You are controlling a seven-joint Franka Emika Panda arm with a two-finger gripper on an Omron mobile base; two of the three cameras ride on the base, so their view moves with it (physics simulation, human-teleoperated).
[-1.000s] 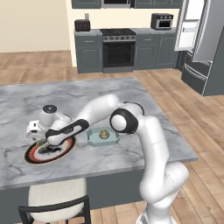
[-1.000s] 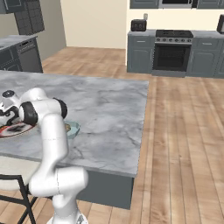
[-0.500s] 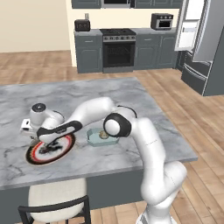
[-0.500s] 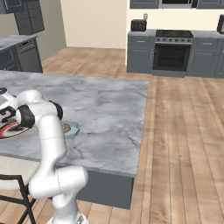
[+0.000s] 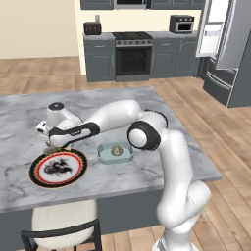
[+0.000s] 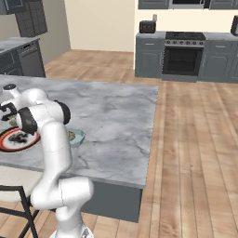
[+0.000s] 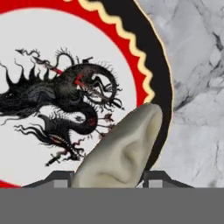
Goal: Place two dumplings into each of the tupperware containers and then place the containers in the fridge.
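Note:
Between my gripper's fingers sits a pale tan dumpling, held just above the red-and-black-rimmed dragon plate. In the left base view the gripper hangs over the far edge of that plate. A translucent blue-green tupperware container stands to the plate's right with one dumpling inside. The right base view has the plate and the container near the arm. The fridge stands at the far right with a door open.
The grey marble island stretches behind and to the right of the container. A white stool sits at the island's front edge. Grey cabinets with a black oven line the back wall.
The jaws have come together on the dumpling over the plate. The hand has lifted up from the plate, and the container has stayed put.

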